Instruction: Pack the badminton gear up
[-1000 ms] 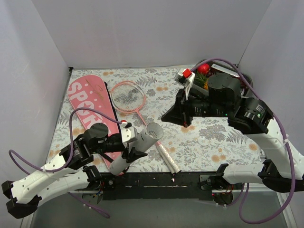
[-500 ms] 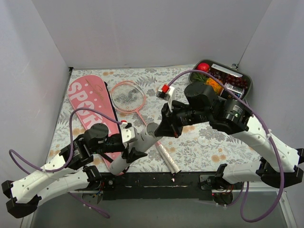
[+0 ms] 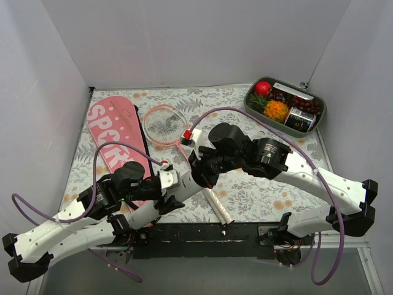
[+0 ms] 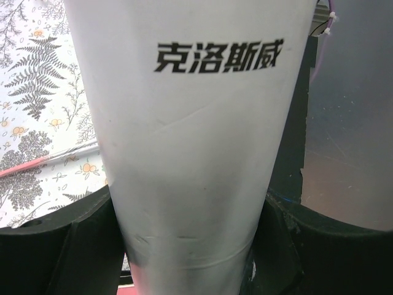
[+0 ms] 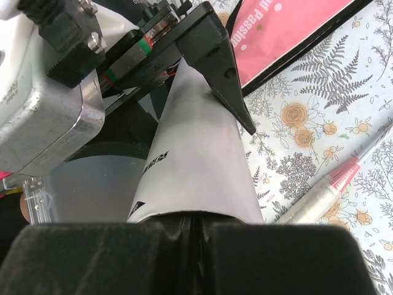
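Note:
My left gripper (image 3: 164,198) is shut on the long white tube (image 3: 184,184) and holds it tilted above the table's front edge. In the left wrist view the tube (image 4: 190,123) fills the frame between the black fingers (image 4: 55,246). My right gripper (image 3: 199,171) sits at the tube's upper mouth. In the right wrist view its fingers (image 5: 199,227) are pressed together against the tube (image 5: 196,153). The pink-framed racket (image 3: 164,123) lies on the table, its white handle (image 3: 216,204) under the arms. The pink bag (image 3: 116,135) lies at the left. The shuttlecock is hidden.
A grey tray with colourful fruit (image 3: 310,129) stands at the back right. White walls close in the left, back and right. The black base rail (image 3: 202,233) runs along the near edge. The racket handle (image 5: 319,193) and the bag (image 5: 288,31) also show below the right wrist.
My right arm has swung from beside the fruit tray leftward and down to the tube's upper end. My left gripper has kept its hold and lowered the tube slightly.

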You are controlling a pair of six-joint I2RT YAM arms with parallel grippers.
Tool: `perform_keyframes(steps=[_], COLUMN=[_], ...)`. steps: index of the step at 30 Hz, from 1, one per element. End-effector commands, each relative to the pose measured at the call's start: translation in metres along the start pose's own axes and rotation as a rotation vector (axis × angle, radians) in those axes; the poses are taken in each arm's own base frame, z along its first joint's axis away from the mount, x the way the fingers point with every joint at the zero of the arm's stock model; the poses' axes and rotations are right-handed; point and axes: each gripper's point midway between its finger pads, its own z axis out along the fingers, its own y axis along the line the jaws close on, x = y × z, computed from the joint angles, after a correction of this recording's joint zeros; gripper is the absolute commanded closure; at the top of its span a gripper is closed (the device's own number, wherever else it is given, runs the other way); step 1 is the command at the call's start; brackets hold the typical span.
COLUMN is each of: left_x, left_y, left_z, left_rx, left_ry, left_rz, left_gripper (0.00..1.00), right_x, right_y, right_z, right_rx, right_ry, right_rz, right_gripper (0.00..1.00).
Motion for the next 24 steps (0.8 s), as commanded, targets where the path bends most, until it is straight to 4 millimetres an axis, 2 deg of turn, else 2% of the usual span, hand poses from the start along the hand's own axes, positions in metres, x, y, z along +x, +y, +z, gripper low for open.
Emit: perform_keyframes(steps=[1,4,5,7,8,9,11,12,14,15,17,19,22,24], left_x=[-0.045,-0.045,-0.046,-0.045,-0.044,-0.044,-0.044,-0.044,-0.043,-0.043,-0.043,-0.043,-0.042,-0.042], left_y=[0.002,0.001,0.001,0.001,0.000,0.001,0.000,0.000,0.000,0.000,0.000,0.000,0.000,0.000], left_z=[0.001,0.001,0.001,0.003,0.003,0.004,0.005,0.005,0.006,0.006,0.006,0.006,0.008,0.008], left_rx=[-0.007,-0.003,0.000,0.000,0.005,0.004,0.008,0.010,0.009,0.010,0.009,0.011,0.014,0.014], left_ry=[-0.160,-0.161,-0.164,-0.161,-0.160,-0.160,-0.159,-0.154,-0.153,-0.153,-0.151,-0.150,-0.146,-0.146], left_rz=[0.025,0.024,0.026,0.024,0.025,0.024,0.025,0.023,0.023,0.023,0.021,0.022,0.020,0.021], left_gripper=[0.89,0.89,0.89,0.89,0.89,0.89,0.89,0.89,0.89,0.89,0.89,0.89,0.89,0.89], right_x=[0.015,-0.006,-0.014,-0.031,-0.038,-0.046,-0.056,-0.061,-0.069,-0.073,-0.073,-0.072,-0.060,-0.044], right_y=[-0.003,-0.009,-0.008,-0.019,-0.018,-0.034,-0.038,-0.050,-0.052,-0.060,-0.070,-0.090,-0.128,-0.162], right_z=[0.035,0.006,-0.010,-0.033,-0.051,-0.064,-0.094,-0.107,-0.134,-0.145,-0.160,-0.172,-0.171,-0.159], right_rx=[0.013,0.100,0.120,0.204,0.221,0.307,0.359,0.417,0.448,0.487,0.548,0.653,0.784,0.848], right_ry=[0.067,-0.019,-0.069,-0.157,-0.212,-0.263,-0.349,-0.387,-0.469,-0.501,-0.529,-0.532,-0.471,-0.396], right_rz=[-0.022,-0.049,-0.060,-0.051,-0.051,-0.036,-0.028,-0.013,-0.006,0.004,0.007,0.017,0.052,0.076], right_gripper=[0.99,0.98,0.90,0.81,0.71,0.67,0.63,0.62,0.61,0.59,0.56,0.54,0.53,0.53])
